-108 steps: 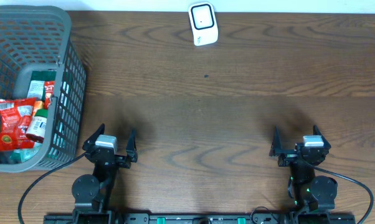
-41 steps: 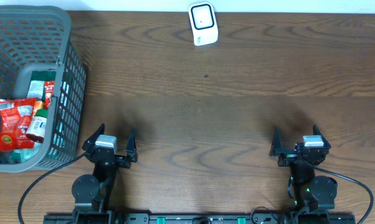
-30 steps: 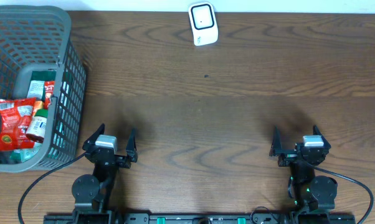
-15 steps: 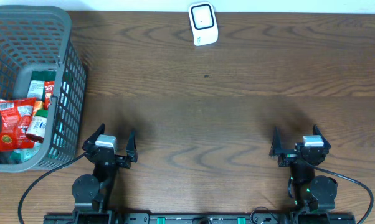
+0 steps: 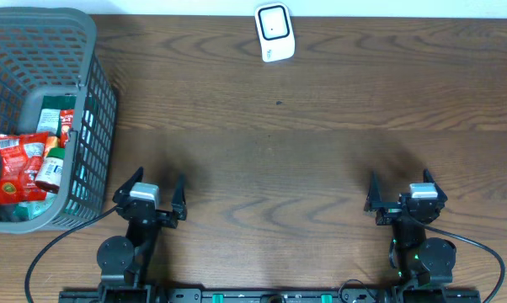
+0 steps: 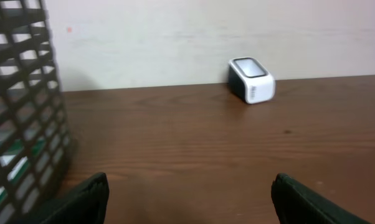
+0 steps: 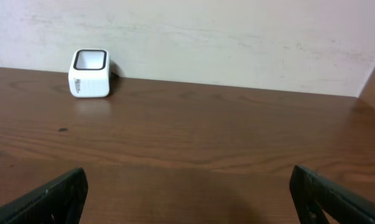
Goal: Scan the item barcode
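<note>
Holding nothing in left gripper [image 5: 155,182] or right gripper [image 5: 399,180], both spread wide at the near table edge. Spotting the red packet [image 5: 18,164] lying in the grey basket [image 5: 94,52] at far left, touching a small bottle [image 5: 51,169]. Judging the packet light, soft, crinkly, probably slippery; favouring a pinch on its sealed edge, leaving the printed face clear for the white scanner [image 5: 274,32] at the far edge.

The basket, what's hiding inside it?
Inside the basket lie a red snack bag, a small bottle and a green packet. Anything beneath them is covered, so I can't tell.
</note>
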